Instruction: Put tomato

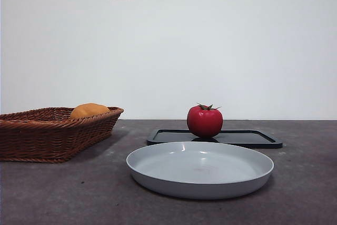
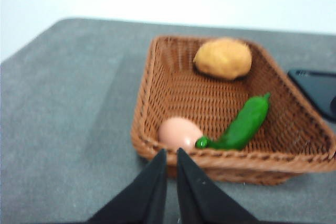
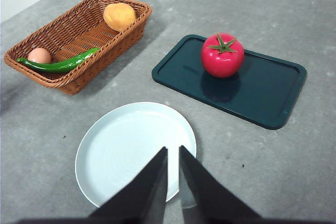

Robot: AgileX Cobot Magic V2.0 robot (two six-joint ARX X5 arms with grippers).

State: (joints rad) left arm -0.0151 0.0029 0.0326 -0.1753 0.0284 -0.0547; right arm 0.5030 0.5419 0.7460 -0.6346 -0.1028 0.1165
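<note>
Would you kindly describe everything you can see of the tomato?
The tomato is round, glossy and red, plastic-looking, with a dark green stem and star-shaped calyx pointing up. It stands upright on the dark tray, toward the end nearer the wicker basket, its reflection showing on the tray surface. Only the tray touches it; neither end effector is near it.

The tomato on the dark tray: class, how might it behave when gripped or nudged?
The tomato looks round, so a nudge would probably roll it across the flat tray. Its glossy skin may slip between narrow jaws. Its calyx is probably fragile.
</note>
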